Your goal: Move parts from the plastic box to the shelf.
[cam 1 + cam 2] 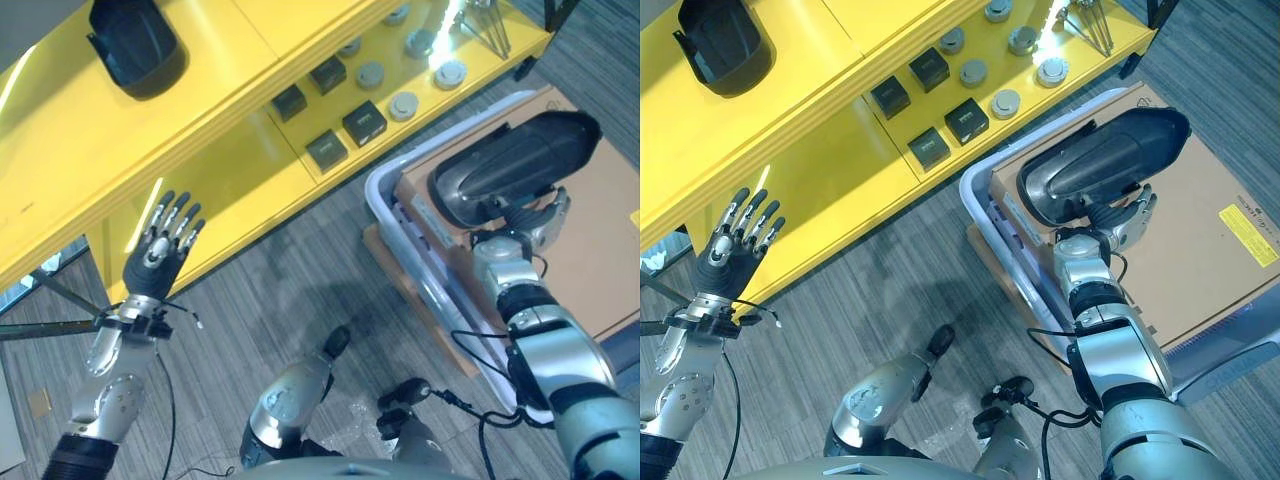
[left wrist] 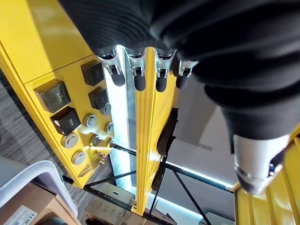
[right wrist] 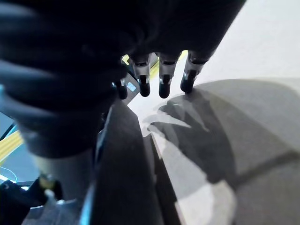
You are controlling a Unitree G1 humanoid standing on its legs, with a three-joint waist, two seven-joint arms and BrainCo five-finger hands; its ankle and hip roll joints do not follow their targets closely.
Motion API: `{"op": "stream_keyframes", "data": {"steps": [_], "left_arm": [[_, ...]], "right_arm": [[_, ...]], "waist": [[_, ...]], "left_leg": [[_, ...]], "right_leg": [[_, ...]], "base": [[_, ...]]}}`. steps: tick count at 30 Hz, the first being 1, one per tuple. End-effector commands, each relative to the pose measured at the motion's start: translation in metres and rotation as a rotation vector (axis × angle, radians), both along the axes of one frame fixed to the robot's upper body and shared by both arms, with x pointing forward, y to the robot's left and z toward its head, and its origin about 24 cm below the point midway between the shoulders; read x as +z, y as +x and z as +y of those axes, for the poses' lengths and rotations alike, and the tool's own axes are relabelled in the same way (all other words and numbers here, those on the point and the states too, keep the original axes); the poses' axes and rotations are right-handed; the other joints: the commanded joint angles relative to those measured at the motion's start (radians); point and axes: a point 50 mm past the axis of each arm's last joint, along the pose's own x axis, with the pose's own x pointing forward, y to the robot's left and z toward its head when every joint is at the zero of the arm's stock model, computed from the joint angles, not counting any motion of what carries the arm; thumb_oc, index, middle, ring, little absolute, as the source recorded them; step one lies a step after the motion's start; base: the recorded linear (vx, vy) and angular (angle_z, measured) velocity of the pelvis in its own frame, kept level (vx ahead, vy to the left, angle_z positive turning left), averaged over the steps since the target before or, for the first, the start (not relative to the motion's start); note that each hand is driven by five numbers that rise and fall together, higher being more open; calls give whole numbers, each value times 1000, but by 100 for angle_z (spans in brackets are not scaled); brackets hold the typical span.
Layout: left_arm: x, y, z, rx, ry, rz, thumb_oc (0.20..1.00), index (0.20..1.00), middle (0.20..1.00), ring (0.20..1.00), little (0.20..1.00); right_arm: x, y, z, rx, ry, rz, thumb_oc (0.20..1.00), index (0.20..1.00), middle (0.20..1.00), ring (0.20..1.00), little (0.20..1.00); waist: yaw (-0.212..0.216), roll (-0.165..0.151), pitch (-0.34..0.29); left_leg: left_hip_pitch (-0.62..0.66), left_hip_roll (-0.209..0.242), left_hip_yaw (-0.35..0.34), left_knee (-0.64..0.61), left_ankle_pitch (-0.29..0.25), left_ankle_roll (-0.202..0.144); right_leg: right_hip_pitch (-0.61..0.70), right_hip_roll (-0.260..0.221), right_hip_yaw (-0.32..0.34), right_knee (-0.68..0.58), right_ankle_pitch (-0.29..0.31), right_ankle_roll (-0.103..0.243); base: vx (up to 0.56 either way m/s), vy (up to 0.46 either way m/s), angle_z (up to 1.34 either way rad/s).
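Note:
A large dark shell part [image 1: 520, 160] with a silvery inside lies tilted over the cardboard sheet [image 1: 600, 250] in the pale plastic box [image 1: 385, 180]. My right hand [image 1: 520, 235] sits just beneath its near edge and touches it. Its fingers [image 3: 164, 84] reach straight out over the cardboard, with the dark part [image 3: 126, 178] beside the palm. My left hand [image 1: 160, 250] is raised, open and empty, in front of the yellow shelf [image 1: 230, 150]. A second dark shell part [image 1: 135, 45] rests on the shelf's top level.
Black square blocks [image 1: 345, 125] and round grey discs [image 1: 405, 105] lie on the lower shelf level, with thin metal rods [image 1: 485, 25] at its far end. The box stands on a wooden pallet [image 1: 400, 280] on grey plank floor.

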Motion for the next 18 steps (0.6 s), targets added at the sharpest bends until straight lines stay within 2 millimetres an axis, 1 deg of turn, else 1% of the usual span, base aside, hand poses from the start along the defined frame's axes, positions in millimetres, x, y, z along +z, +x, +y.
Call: {"op": "stream_keyframes", "data": {"steps": [1,7,14,17,18], "left_arm": [[22,1,5,-2,18,-125,1000,1000,1000,1000,1000],[22,1,4,-14,18,-134,1000,1000,1000,1000,1000],[24,1,3,-29,18,-138,1000,1000,1000,1000,1000],[24,0,3,-36,21,-141,1000,1000,1000,1000,1000],[23,-1,3,-39,21,-142,1000,1000,1000,1000,1000]], "right_arm": [[12,3,-4,28,-61,16,200,200,200,200,200],[12,0,-12,-13,-42,19,200,200,200,200,200],[16,-3,-20,-36,-37,-8,200,200,200,200,200],[19,-4,-22,-39,-47,-45,200,200,200,200,200],[23,-4,-21,-39,-48,-86,200,200,200,200,200]], "waist": [[17,-18,43],[19,-22,46],[16,-25,42],[13,-26,39],[10,-26,36]], "left_leg": [[-160,-7,70,53,5,0],[-157,-7,69,49,5,2],[-150,-7,70,46,2,2],[-143,-5,72,43,2,2],[-138,-4,72,40,1,3]], "right_leg": [[26,-51,83,52,-67,58],[28,-51,81,53,-66,59],[29,-52,83,55,-64,61],[32,-51,84,53,-62,62],[34,-50,85,51,-61,62]], "base": [[0,0,0],[0,0,0],[0,0,0],[0,0,0],[0,0,0]]}}
